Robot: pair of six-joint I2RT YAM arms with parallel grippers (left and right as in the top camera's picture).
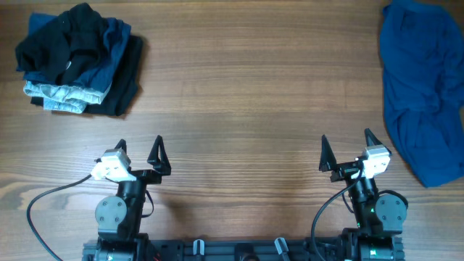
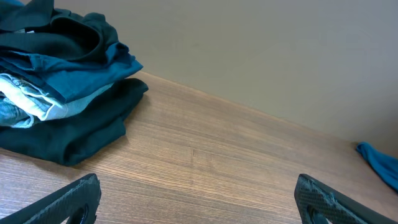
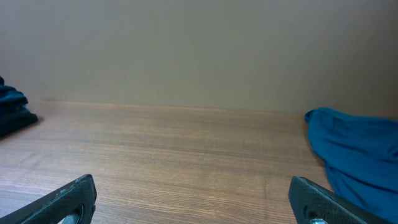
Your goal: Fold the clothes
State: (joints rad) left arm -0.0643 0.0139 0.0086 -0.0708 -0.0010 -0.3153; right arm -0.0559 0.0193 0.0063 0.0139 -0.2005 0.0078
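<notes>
Progress on the fold is nil, as far as can be seen: the blue shirt (image 1: 424, 94) lies crumpled and unspread at the far right edge of the worktop (image 1: 239, 94), partly running out of the overhead frame. The left gripper (image 1: 139, 141) and right gripper (image 1: 346, 135) stand at the near edge, jaws spread wide, released and empty, well apart from any cloth. A stack of garments (image 1: 76, 58) in black, navy and pale denim sits at the far left, apparently folded. Remaining, in my judgement: reach the shirt, draw it to the centre, flatten it and fold it. Only the overhead view gives the whole layout and both arms. The left wrist view shows the stack's layers edge-on and a mere sliver of shirt at its right margin. The right wrist view shows the shirt's rumpled side low across the worktop, with the stack barely in frame at left.
</notes>
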